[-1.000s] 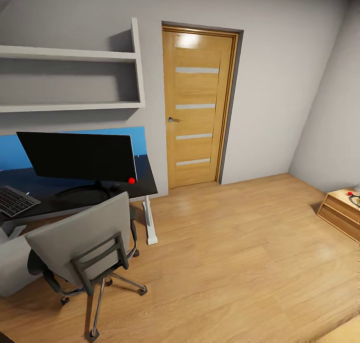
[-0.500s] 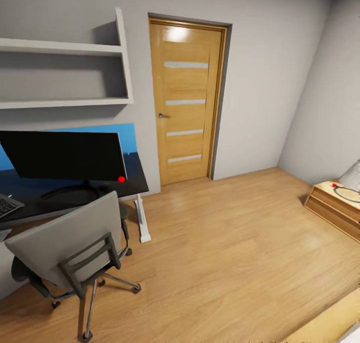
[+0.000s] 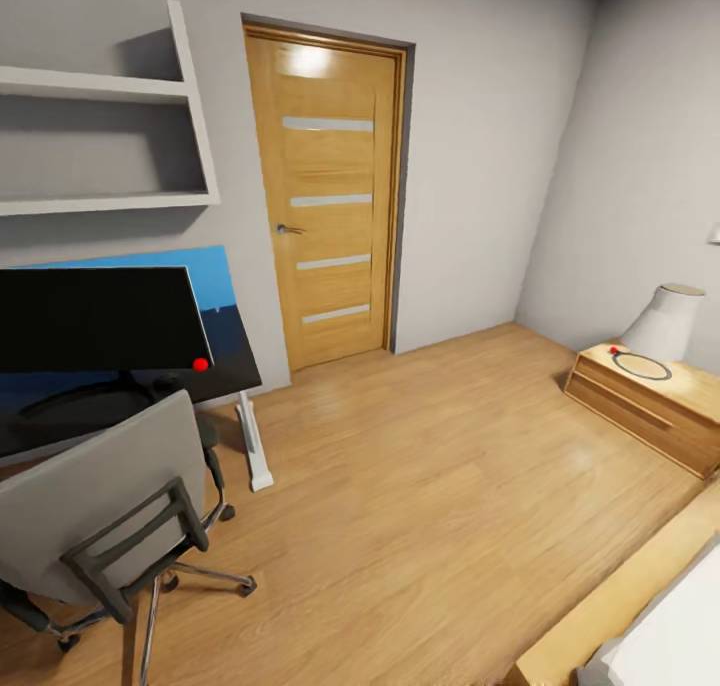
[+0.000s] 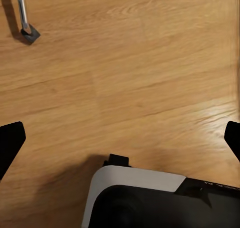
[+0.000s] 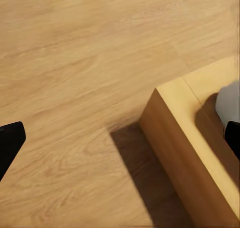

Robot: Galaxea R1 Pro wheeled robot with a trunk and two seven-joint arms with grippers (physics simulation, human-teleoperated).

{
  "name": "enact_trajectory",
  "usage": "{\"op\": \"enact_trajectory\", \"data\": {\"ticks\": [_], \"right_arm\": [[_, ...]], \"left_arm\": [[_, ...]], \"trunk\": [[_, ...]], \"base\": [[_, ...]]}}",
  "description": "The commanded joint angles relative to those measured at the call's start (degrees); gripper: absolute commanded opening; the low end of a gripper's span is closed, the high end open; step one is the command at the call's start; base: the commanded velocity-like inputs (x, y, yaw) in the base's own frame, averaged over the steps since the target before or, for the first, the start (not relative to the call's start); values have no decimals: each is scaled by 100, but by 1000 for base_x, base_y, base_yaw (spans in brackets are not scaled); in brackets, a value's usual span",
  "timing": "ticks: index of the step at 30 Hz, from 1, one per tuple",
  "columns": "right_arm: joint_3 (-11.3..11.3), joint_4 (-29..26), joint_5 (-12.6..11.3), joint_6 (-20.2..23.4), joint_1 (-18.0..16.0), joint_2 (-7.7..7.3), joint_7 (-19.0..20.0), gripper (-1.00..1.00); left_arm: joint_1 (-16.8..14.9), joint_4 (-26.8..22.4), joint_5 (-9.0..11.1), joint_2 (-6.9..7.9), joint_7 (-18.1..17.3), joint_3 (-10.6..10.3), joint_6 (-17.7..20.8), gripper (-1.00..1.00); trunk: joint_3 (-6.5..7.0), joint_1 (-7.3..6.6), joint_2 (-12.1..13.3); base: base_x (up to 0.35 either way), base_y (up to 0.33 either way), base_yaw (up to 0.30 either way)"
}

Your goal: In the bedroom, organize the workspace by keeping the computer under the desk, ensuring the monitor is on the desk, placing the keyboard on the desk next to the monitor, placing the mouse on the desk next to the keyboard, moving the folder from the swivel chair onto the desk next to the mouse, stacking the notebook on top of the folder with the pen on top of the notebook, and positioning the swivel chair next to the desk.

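Monitor [image 3: 95, 318] standing on desk [image 3: 225, 371]; chair [image 3: 95, 506] sitting beside it; both grippers [image 4: 120, 138] [image 5: 120, 138] apparently gaping wide, holding nothing.

Glossy wood floor [image 3: 430, 486]; glossy black monitor [image 3: 95, 318].

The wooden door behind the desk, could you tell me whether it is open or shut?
Shut. The door sits flush inside its frame, with no gap along either edge and its handle level.

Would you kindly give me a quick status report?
Both jaws open, holding nothing. Monitor on desk; swivel chair beside it. Wood floor ahead.
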Motion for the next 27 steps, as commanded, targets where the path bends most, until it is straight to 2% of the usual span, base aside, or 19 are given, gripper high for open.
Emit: {"op": "enact_trajectory", "data": {"ticks": [1,7,18,27], "right_arm": [[-14,5,12,-21,-5,1,4,100],[-14,12,31,-29,-5,0,6,100],[-10,29,42,-26,-5,0,6,100],[-9,52,36,-25,-5,2,6,100]], "left_arm": [[0,-3,21,0,1,-4,-12,100],[-1,-3,17,-4,1,-8,-12,100],[0,-3,12,-3,1,-8,-12,100],[0,-3,12,0,1,-8,-12,100]], "trunk": [[-6,0,-4],[-7,0,-4],[-7,0,-4],[-7,0,-4]], "base": [[0,0,-296],[69,0,-299],[293,0,-294],[328,0,-79]]}}
